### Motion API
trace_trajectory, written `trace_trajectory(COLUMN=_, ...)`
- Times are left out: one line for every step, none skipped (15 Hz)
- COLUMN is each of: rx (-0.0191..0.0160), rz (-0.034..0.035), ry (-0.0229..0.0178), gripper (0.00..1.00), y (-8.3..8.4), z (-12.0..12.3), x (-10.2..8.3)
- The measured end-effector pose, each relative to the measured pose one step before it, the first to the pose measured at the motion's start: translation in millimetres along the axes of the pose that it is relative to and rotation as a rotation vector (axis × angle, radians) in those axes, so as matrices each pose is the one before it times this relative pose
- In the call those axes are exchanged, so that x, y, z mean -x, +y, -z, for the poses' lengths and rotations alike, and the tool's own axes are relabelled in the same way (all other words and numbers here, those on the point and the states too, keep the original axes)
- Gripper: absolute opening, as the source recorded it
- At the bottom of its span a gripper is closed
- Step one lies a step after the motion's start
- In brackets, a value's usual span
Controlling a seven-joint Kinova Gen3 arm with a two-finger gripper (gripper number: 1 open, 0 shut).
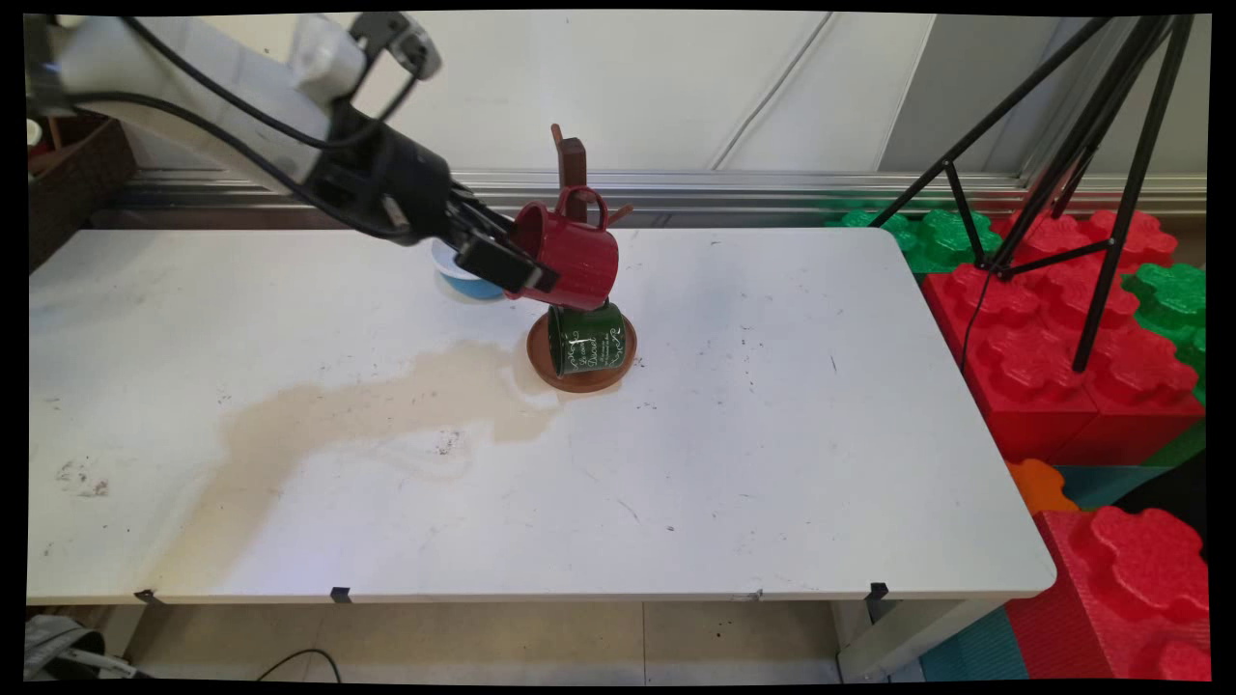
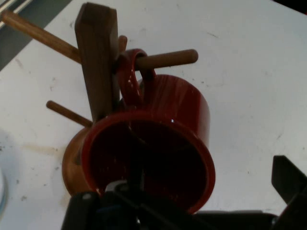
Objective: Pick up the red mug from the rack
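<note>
Red mug [image 1: 572,253] handle on rack peg [image 2: 165,59], claw [image 1: 509,265] angled down-right, open at mug rim, green mug [image 1: 586,337] below.

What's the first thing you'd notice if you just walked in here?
The shiny red mug, tipped on its side at the black hand's open fingers, its handle looped over a peg of the brown wooden mug tree near the table's far edge. A green mug sits low at the tree's round base. A big tan shadow spreads across the white table to the left.
</note>
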Motion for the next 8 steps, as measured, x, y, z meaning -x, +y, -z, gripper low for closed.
trace_trajectory(rx=0.0013, rz=0.00895, ry=-0.00065, gripper=1.0, y=-0.11, z=-7.4, x=-0.16)
trace_trajectory(rx=0.00174, rz=0.00557, ry=0.00004, gripper=1.0, y=-0.11, z=-5.87, x=-0.27)
trace_trajectory(rx=0.00049, rz=0.00336, ry=0.00011, gripper=1.0, y=-0.07, z=-3.67, x=-0.21)
trace_trajectory(rx=-0.0004, rz=0.00335, ry=0.00048, gripper=1.0, y=-0.12, z=-4.29, x=-0.33)
trace_trajectory(rx=-0.00083, rz=0.00394, ry=0.00047, gripper=1.0, y=-0.23, z=-4.77, x=-0.41)
trace_trajectory(rx=-0.00097, rz=0.00289, ry=0.00051, gripper=1.0, y=-0.22, z=-3.63, x=-0.33)
trace_trajectory(rx=-0.00053, rz=0.00216, ry=0.00013, gripper=1.0, y=-0.1, z=-2.8, x=-0.24)
trace_trajectory(rx=-0.00045, rz=0.00173, ry=-0.00012, gripper=1.0, y=-0.01, z=-4.05, x=-0.38)
